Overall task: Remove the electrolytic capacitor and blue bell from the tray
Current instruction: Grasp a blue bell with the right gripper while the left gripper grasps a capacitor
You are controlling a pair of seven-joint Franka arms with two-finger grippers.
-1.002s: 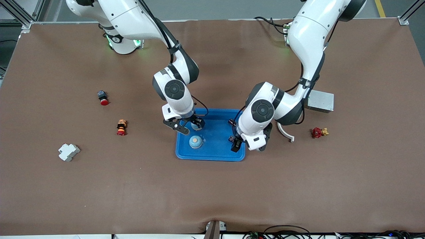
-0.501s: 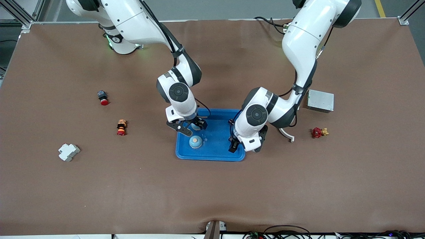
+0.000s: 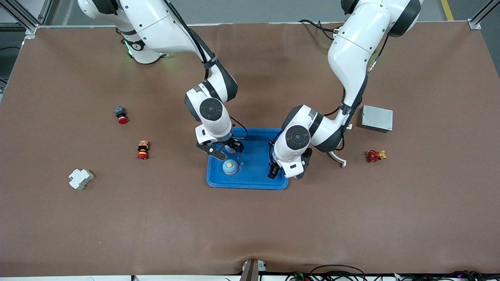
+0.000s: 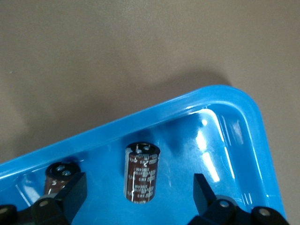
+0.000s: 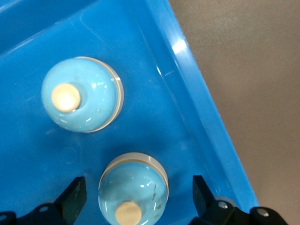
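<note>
our right gripper (image 3: 225, 151) hangs low over the tray (image 3: 250, 181), fingers spread with nothing in them, and in the right wrist view a blue bell (image 5: 133, 193) sits between the two fingertips, touching neither. a second bell (image 5: 82, 93) rests just beside it, close to the same raised rim. we judge these domes hard, glossy and slippery: a smooth glazed-looking shell with a pale knob on top and a thin grey band at the base. the curve would squeeze out of flat pads, so we would take it low, across the base band.

our left gripper (image 3: 286, 170) is over the tray's end toward the left arm, jaws released and empty. in the left wrist view an electrolytic capacitor (image 4: 141, 171) lies on its side between its fingertips, clear of both, with a second capacitor (image 4: 61, 175) near one finger, against the tray wall. the can looks light and rigid, a brown printed sleeve over a dark top with terminals. we would pinch it across the straight sides at mid-height, since it could roll easily. the tray itself is shiny moulded plastic with rounded corners, on a matte brown table cover (image 3: 351, 218).
</note>
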